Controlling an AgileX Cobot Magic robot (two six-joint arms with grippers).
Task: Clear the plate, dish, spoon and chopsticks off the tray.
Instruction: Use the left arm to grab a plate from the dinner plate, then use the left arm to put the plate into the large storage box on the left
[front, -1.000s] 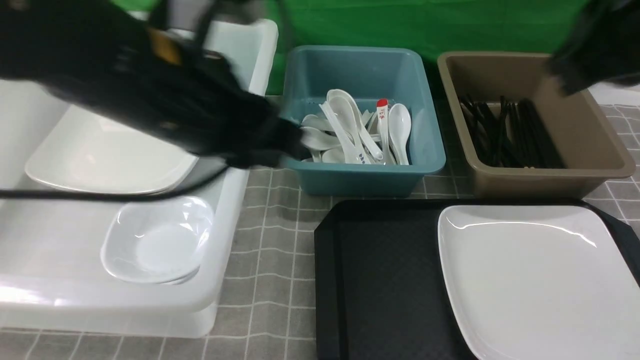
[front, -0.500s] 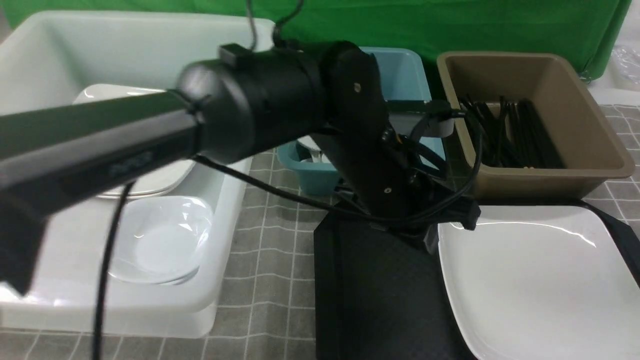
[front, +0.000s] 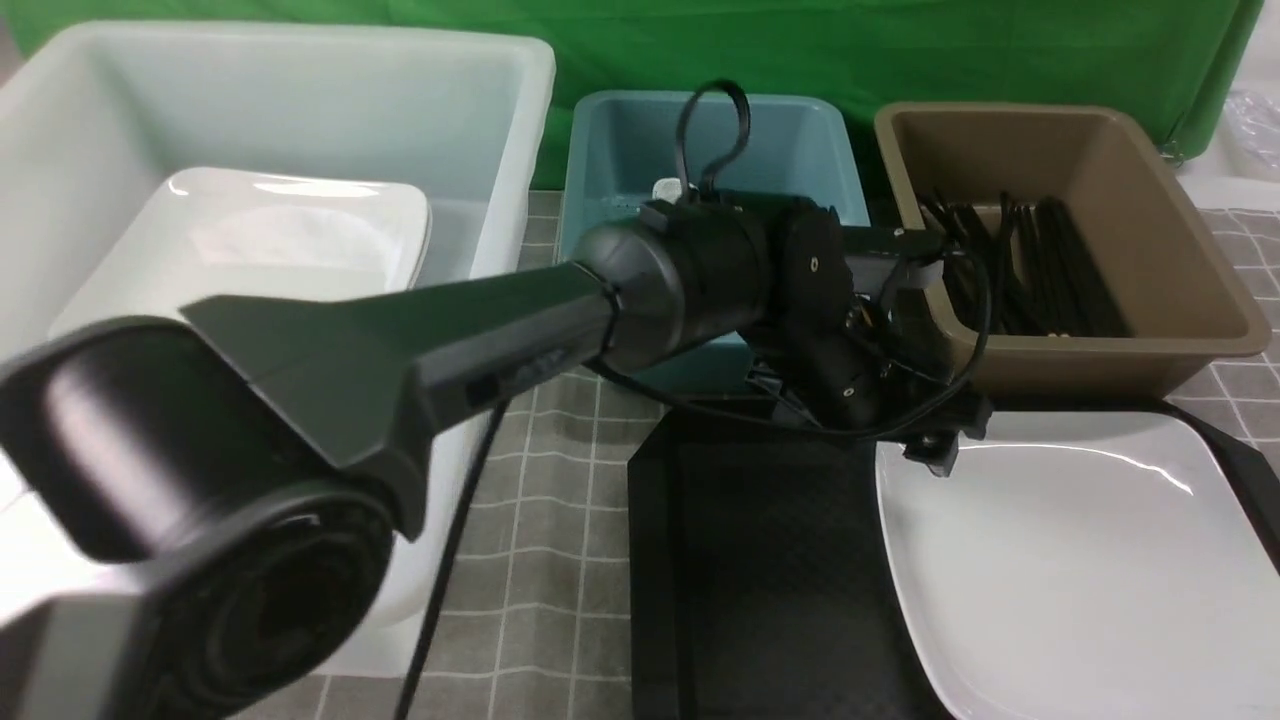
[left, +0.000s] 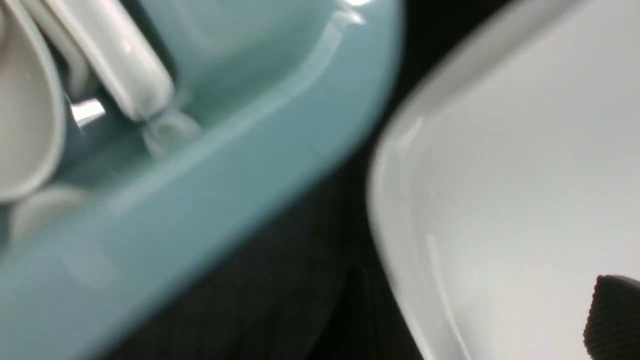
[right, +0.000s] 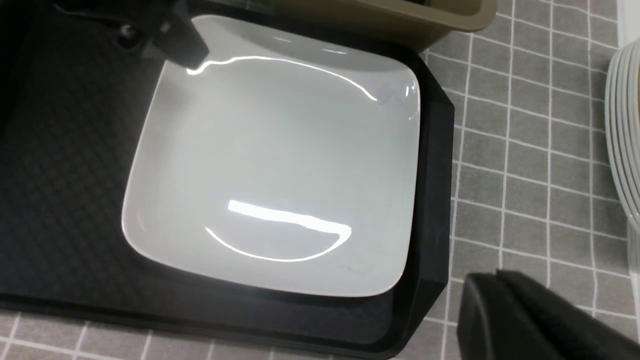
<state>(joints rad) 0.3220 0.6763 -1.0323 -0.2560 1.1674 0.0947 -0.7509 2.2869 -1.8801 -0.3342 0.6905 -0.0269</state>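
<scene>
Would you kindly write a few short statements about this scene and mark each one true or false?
1. The plate lies on the black tray. True.
2. The brown tub holds white spoons. False: it holds black chopsticks.
3. The left gripper is at the plate's far left corner. True.
4. The teal tub is empty. False: the left wrist view shows white spoons in it.

The plate (front: 1070, 560) is set on the right part of the tray (front: 760, 560). Behind the tray, a tub of spoons (front: 780, 140) is placed left of a tub of chopsticks (front: 1150, 250).
</scene>
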